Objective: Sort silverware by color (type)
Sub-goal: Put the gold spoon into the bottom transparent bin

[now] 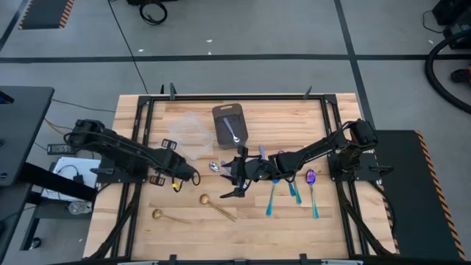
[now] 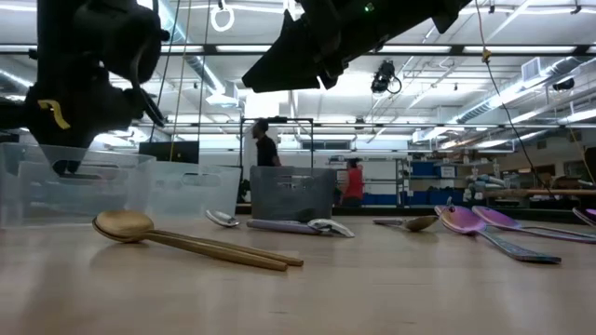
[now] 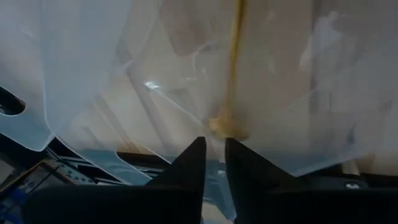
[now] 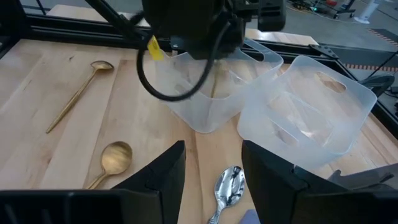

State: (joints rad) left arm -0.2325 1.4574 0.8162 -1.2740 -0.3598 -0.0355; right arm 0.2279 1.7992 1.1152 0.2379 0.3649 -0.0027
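My left gripper (image 3: pixel 214 146) hangs over the nearer clear tub (image 4: pixel 208 106), pointing steeply down, its fingers a narrow gap apart. A gold spoon (image 3: pixel 234 68) stands in that tub, just past the fingertips. My right gripper (image 4: pixel 214 180) hovers partly open above a silver spoon (image 4: pixel 227 185) that lies flat at mid-table. Two more gold spoons (image 1: pixel 217 205) (image 1: pixel 165 216) lie near the front edge. Teal-handled, purple-bowled spoons (image 1: pixel 294 190) lie to the right. One silver spoon (image 1: pixel 234 132) rests in the grey tray (image 1: pixel 224 114). My left gripper has the gold spoon's near end (image 3: pixel 225 126) right at its fingertips, seen through the tub's clear wall. I cannot tell whether the fingers touch it.
A second clear tub (image 4: pixel 311 106) stands beside the first, toward the far edge. The grey tray is at the far middle. Black frame rails (image 1: pixel 140 140) run along the table's sides. Bare wood lies at the near left. People stand in the room beyond the table.
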